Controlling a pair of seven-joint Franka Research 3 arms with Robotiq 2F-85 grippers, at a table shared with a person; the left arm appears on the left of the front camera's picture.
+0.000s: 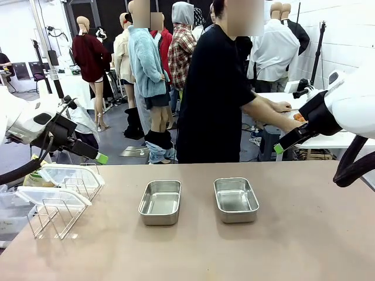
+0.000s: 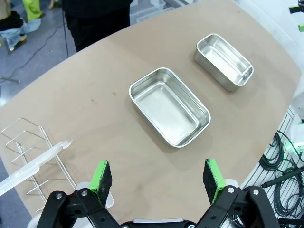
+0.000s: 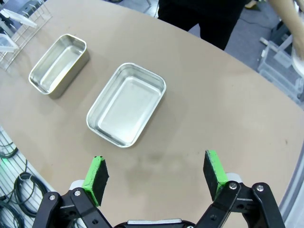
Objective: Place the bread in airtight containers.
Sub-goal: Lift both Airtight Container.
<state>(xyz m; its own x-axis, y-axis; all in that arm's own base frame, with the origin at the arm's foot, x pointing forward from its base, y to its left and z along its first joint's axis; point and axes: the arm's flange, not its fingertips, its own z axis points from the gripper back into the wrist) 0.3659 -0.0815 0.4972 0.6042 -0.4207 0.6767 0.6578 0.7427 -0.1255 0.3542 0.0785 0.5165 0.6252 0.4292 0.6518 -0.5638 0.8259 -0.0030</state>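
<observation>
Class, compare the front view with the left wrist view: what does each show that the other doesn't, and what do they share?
Front, not left wrist: a hand of the person, busy at a side table behind. Left wrist, not front: cables beyond the table edge, and the left gripper with its jaws spread open. Both: two empty steel tubs, and lids on the wire rack.

White robot arms, black grippers.
The glossy white left arm [image 1: 26, 120] and right arm [image 1: 358, 99] trail thick black cables [image 1: 341, 174]; the black-linked left gripper [image 2: 156, 176] and right gripper [image 3: 156, 173] carry bright green pads [image 2: 100, 176], with small silver screws [image 2: 58, 195] at the finger joints.
</observation>
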